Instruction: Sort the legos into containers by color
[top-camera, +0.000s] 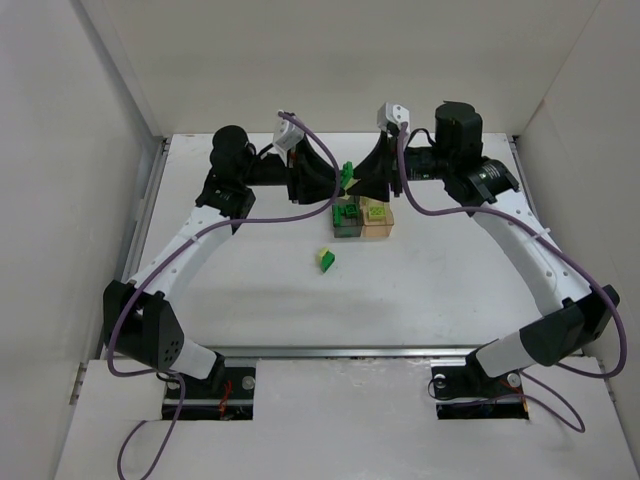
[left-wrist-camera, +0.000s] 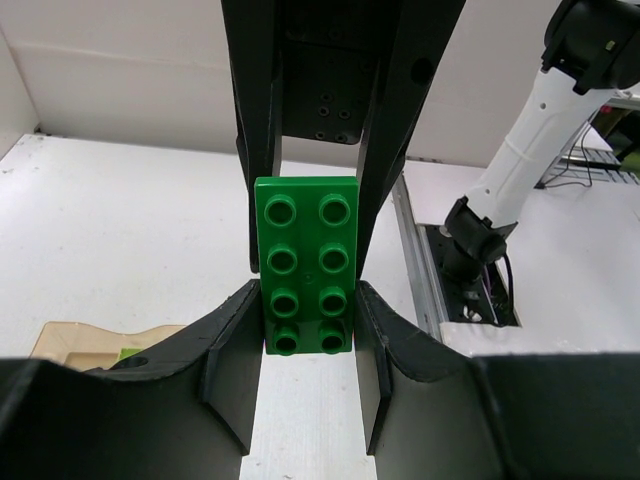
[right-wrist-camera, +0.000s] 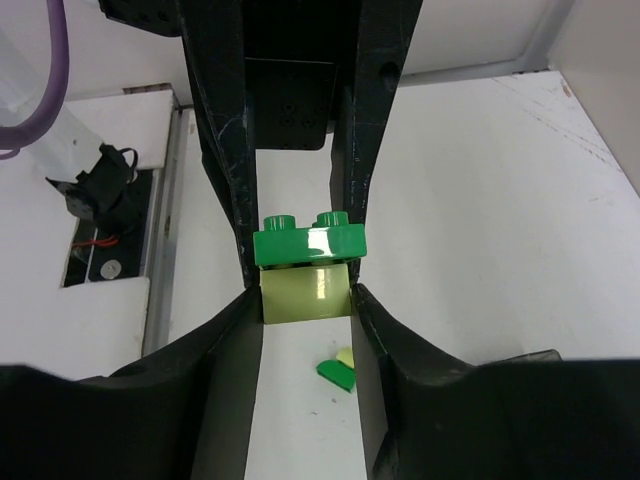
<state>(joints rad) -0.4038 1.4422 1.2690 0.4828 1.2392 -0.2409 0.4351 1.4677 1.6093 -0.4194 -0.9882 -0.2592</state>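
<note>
Both grippers meet above the containers, each on one half of a two-brick stack of legos (top-camera: 347, 176). My left gripper (left-wrist-camera: 307, 297) is shut on the dark green brick (left-wrist-camera: 307, 250). My right gripper (right-wrist-camera: 305, 300) is shut on the pale yellow-green brick (right-wrist-camera: 305, 293), which sits under the green brick (right-wrist-camera: 308, 243). The smoky grey container (top-camera: 348, 235) holds green bricks. The pale orange container (top-camera: 378, 233) beside it holds a yellow-green one. A small green and yellow-green pair (top-camera: 326, 259) lies on the table in front of them, also seen below the right gripper as a loose pair (right-wrist-camera: 340, 372).
White enclosure walls stand at the left, right and back. A metal rail (top-camera: 330, 352) runs along the near table edge by the arm bases. A corner of the orange container (left-wrist-camera: 70, 340) shows low at the left of the left wrist view.
</note>
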